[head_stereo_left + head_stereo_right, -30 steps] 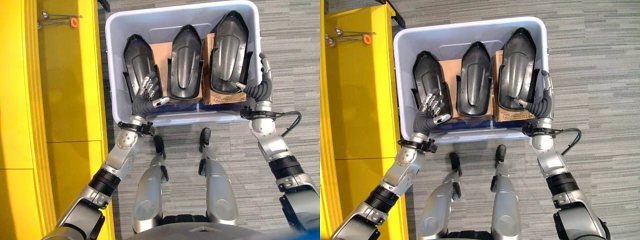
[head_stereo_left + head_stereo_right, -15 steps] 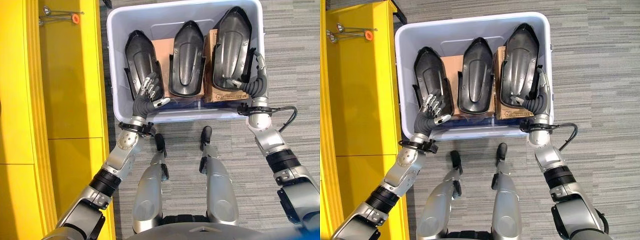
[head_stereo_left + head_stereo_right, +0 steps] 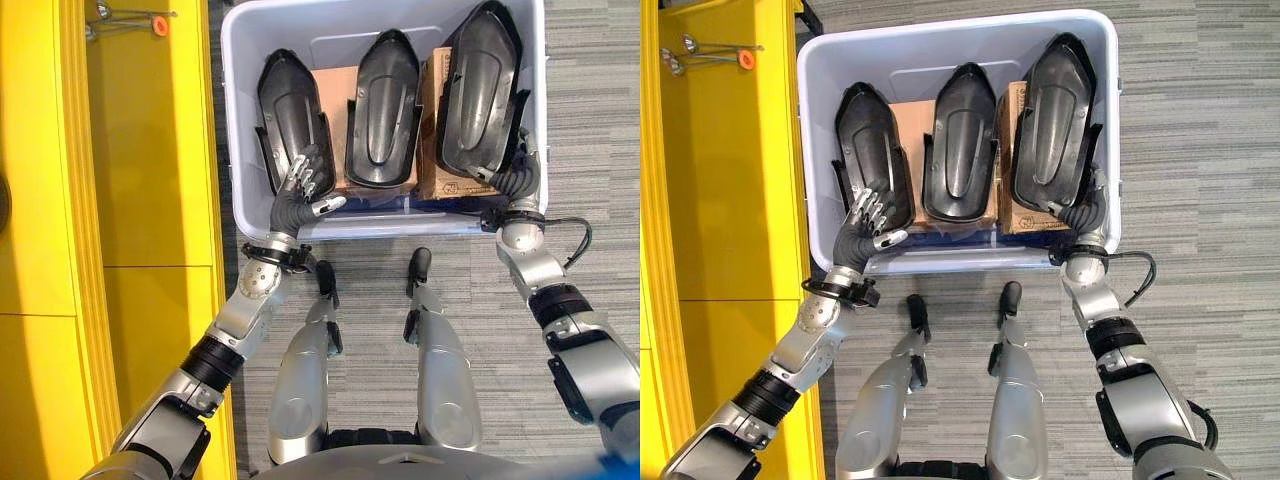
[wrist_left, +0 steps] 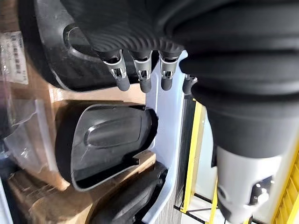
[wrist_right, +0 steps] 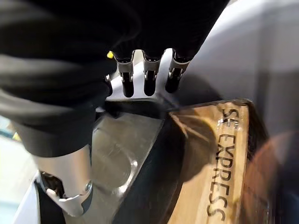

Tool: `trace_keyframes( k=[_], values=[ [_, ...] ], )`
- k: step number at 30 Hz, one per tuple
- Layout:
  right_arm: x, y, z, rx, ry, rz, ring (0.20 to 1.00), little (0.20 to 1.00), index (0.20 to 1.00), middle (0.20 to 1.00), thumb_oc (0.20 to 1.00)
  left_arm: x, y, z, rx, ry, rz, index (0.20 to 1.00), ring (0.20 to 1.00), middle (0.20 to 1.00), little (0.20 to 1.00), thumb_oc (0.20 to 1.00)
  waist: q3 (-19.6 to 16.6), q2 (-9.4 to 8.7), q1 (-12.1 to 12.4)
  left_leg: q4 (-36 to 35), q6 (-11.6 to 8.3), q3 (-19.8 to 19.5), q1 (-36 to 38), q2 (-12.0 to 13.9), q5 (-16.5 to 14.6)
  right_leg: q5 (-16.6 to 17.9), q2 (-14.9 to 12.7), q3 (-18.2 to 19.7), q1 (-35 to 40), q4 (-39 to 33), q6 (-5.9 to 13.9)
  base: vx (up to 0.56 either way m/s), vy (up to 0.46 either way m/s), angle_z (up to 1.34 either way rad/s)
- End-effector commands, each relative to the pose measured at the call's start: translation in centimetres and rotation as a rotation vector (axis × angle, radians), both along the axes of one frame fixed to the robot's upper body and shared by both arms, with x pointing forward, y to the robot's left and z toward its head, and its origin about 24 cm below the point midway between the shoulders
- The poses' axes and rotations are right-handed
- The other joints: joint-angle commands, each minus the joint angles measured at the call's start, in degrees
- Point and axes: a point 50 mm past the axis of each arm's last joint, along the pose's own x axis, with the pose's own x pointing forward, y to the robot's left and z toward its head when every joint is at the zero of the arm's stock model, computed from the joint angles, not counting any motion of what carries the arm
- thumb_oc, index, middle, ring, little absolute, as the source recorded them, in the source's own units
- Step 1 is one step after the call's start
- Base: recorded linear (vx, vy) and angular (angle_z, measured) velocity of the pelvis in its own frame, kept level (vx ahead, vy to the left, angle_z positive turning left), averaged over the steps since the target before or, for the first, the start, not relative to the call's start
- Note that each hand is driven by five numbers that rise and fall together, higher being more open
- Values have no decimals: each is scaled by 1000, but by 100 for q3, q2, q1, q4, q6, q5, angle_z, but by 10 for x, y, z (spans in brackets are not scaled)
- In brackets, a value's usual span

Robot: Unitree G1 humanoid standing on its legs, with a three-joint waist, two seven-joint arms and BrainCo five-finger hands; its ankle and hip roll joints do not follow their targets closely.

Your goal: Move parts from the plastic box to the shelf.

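In plastic box (image 3: pixel 236 120): left hand (image 3: pixel 305 185) on left part (image 3: pixel 290 115).

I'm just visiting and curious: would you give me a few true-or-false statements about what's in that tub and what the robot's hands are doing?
1. The plastic box holds three black parts. True.
2. The left hand rests with straight fingers on the left part. True.
3. The box stands on a wooden table. False: it sits on grey carpet.
4. Cardboard boxes lie under the parts. True.
5. The right hand is lifting the middle part out. False: it is at the right part, near the box's right wall.
6. A yellow shelf stands to the robot's right. False: to its left.
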Motion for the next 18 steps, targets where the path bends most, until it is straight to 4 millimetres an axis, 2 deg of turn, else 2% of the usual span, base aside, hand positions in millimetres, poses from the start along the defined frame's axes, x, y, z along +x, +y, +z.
trace_keyframes(
  k=[1,4,7,15,16,18],
  values=[
    [1,3,17,15,-90,33,1000,1000,1000,1000,1000,-13,-4,17,-38,-114,-53,1000,1000,1000,1000,1000,-316,-22,17,415,-374,-412,-257,464,-107,74,-678,84,-93,383,627,0,0,-4],
    [1,3,17,15,-90,33,1000,1000,1000,1000,1000,-13,-4,17,-38,-114,-53,1000,1000,1000,1000,1000,-316,-22,17,415,-374,-412,-257,464,-107,74,-678,84,-93,383,627,0,0,0],
    [9,-5,34,149,-152,-1,1000,1000,1000,1000,1000,-14,-5,17,-47,-106,-65,1000,1000,1000,1000,1000,-293,39,52,413,-377,-417,-307,466,-125,25,-667,111,-205,474,619,12,-11,0],
    [9,-5,34,149,-152,0,1000,1000,1000,1000,1000,-14,-5,18,-47,-107,-65,1000,1000,1000,1000,1000,-302,34,52,405,-372,-415,-326,460,-103,51,-669,113,-222,457,615,0,0,0],
    [10,-9,57,265,-262,-25,1000,1000,1000,1000,1000,-15,-7,15,-54,-87,-72,1000,1000,1000,1000,1000,-259,87,56,436,-369,-424,-348,458,-147,-9,-657,139,-305,559,615,0,0,0],
    [12,-11,62,261,-268,-33,1000,1000,1000,1000,1000,-15,-7,15,-51,-88,-76,1000,1000,1000,1000,1000,-273,97,70,439,-365,-421,-369,453,-149,-12,-652,158,-343,573,614,15,-13,0]
  ],
)
